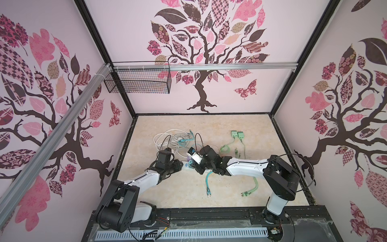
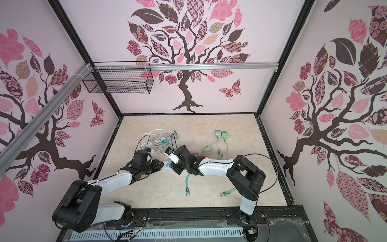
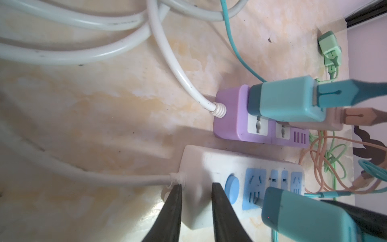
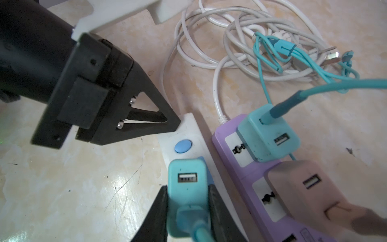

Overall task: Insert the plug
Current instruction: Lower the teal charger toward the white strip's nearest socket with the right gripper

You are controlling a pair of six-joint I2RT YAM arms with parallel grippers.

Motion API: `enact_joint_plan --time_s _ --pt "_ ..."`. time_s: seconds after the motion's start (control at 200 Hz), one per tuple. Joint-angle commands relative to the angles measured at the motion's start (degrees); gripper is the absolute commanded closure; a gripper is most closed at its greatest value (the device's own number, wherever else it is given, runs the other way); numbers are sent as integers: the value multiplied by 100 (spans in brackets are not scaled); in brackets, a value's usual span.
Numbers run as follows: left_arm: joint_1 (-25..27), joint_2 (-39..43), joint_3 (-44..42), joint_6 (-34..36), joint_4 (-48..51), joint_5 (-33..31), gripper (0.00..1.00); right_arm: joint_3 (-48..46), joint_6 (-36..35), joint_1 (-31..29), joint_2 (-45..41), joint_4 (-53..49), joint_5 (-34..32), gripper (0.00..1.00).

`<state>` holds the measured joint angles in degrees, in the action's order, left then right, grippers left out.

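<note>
Beige marbled table [image 1: 230, 188], white cable [image 3: 62, 55] looped on it. Near the middle, white power strip [image 3: 201, 163] lying just beside purple power strip [image 3: 230, 117], parallel. In the purple one, teal charger [image 3: 287, 98] and pink charger [image 4: 299, 188]. Left gripper [image 3: 196, 186] at the cord end of the white strip, fingers [image 3: 173, 209] slightly apart, tips against it; cannot tell if really clamped. Right gripper [image 4: 188, 190] closed tight on teal plug [image 4: 187, 178], at the blue socket [image 3: 255, 182] of the white strip, prongs [image 3: 258, 202] partly showing.

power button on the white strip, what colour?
Light blue button on the white strip; clearest in the right wrist view.
</note>
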<state>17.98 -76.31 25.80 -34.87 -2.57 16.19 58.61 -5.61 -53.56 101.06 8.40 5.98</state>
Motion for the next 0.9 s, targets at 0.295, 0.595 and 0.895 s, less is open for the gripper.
enact_joint_plan --time_s 0.295,0.595,0.895 --pt "-22 -248 149 15 -112 -12 78 170 -564 29 316 -86 245 79" --pt "-27 -372 149 5 -130 -10 79 83 -599 39 54 182 360 79" --pt "-22 -366 173 -12 -97 7 79 59 -670 56 89 256 342 78"
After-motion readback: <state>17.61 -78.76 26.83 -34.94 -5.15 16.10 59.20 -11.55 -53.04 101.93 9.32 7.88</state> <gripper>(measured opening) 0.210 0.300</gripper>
